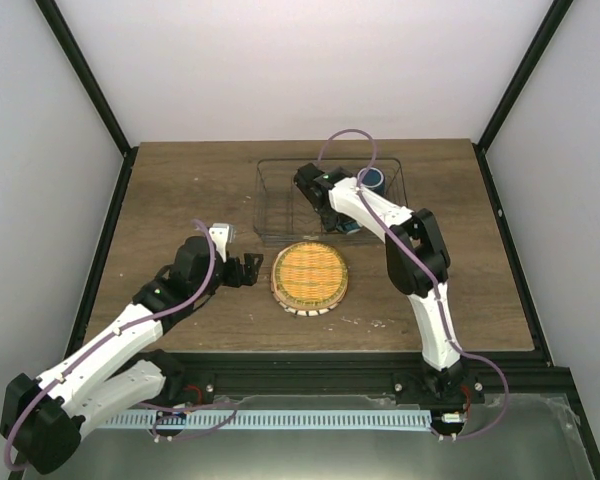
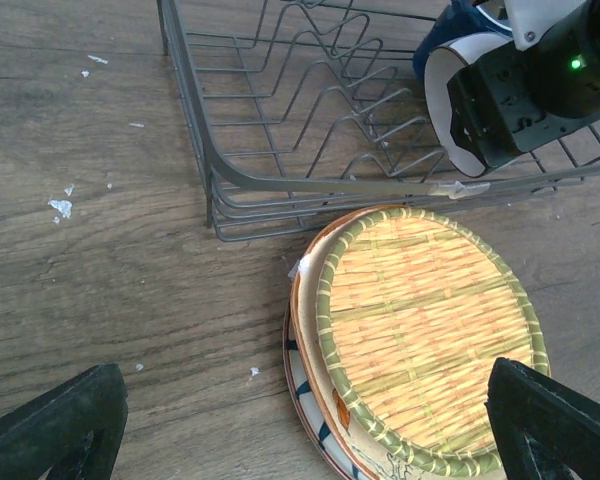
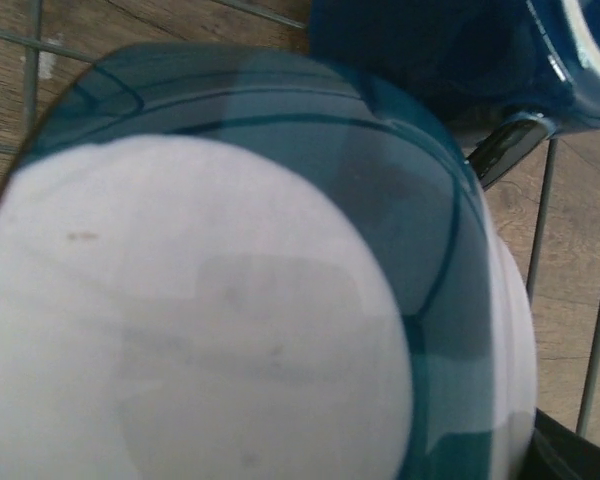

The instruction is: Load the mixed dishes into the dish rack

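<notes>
The yellow-orange woven plate (image 1: 310,274) (image 2: 430,330) tops a stack in front of the dish rack (image 1: 275,200) (image 2: 280,180). Under it lies the cream plate (image 2: 309,329), and below that a plate with blue rim stripes (image 2: 294,364). My left gripper (image 1: 248,270) (image 2: 308,375) is open, well above the table to the left of the stack, holding nothing. My right gripper (image 1: 332,215) is inside the rack, shut on a white bowl with teal bands (image 3: 200,320) (image 2: 448,110) that stands on edge. The bowl hides the right fingers. The dark blue mug (image 1: 376,178) (image 3: 460,50) sits in the rack's far right corner.
The rack's wire dividers (image 2: 330,90) run across its floor, and its near rail (image 2: 380,185) lies just beyond the plate stack. Small white flecks (image 2: 62,207) dot the wooden table left of the rack. Black frame posts stand at the table's sides.
</notes>
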